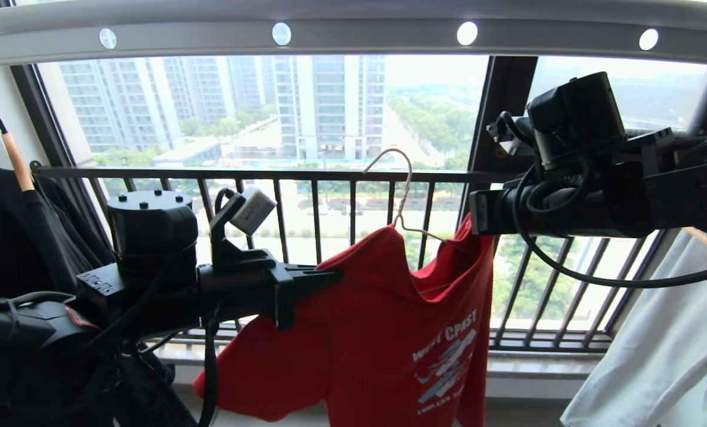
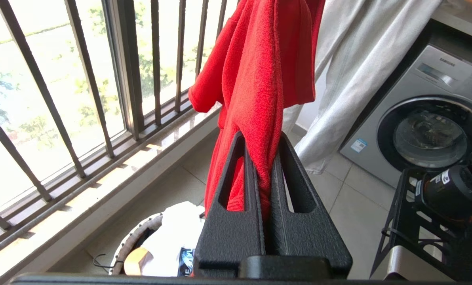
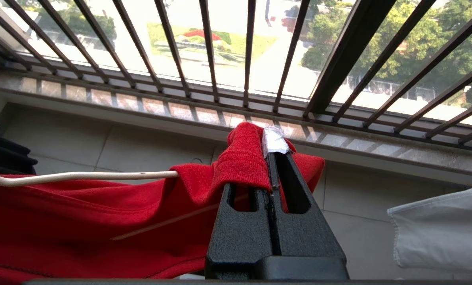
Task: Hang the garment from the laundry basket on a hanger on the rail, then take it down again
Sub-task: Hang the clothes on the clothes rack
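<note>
Left gripper (image 2: 263,166) pinches garment (image 1: 377,332) edge.

Open gap between rail (image 1: 353,35) overhead and hanger (image 1: 402,196) hook top; hook not on the rail, clear air above it. Behind: black railing (image 1: 306,207) bars close to the garment (image 1: 377,332), blocks any push outward. Left hand (image 1: 330,276) clamped on the garment's left shoulder edge, its arm fills lower-left. Right hand (image 3: 271,158) pinched on the collar and hanger end, its arm fills the right side at hanger height. Between the two hands: only the hanger hook and red cloth. Far left black garment (image 1: 9,237), far right pale grey garment (image 1: 662,350), both narrow the sideways room. Below: laundry basket (image 2: 131,245) on floor by the sill, washing machine (image 2: 426,118) right.
</note>
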Available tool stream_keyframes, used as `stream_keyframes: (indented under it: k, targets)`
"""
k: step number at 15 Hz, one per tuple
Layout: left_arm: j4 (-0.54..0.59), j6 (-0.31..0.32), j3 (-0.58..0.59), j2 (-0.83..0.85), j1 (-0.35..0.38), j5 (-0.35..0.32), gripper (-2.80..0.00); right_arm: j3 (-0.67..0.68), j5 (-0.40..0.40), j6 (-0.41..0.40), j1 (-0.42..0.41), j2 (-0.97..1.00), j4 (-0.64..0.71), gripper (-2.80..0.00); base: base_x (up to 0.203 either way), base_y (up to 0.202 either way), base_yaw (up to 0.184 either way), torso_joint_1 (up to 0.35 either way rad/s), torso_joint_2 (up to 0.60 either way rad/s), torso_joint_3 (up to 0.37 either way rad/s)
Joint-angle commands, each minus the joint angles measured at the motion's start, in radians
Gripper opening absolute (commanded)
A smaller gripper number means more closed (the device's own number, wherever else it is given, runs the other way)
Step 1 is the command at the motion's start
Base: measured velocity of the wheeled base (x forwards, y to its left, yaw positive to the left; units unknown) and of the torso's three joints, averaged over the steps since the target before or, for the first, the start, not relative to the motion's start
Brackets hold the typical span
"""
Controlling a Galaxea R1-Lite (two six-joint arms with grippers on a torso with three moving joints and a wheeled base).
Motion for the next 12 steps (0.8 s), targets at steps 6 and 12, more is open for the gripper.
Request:
stream_keyframes:
  k: [6, 12]
  targets:
    - [-0.285, 0.002, 0.053, 0.079, -0.173, 0.299, -2.80, -0.121, -0.214, 0.002, 0.054, 0.062, 0.005, -2.80, 0.000, 0.000, 0.000, 0.000, 0.00, 0.000]
    - [-0.298, 0.105, 0.080, 0.108, -0.240, 0.421, -2.80, -0.197, -0.319, 0.008, 0.074, 0.097, 0.041, -2.80, 0.000, 0.000, 0.000, 0.000, 0.00, 0.000]
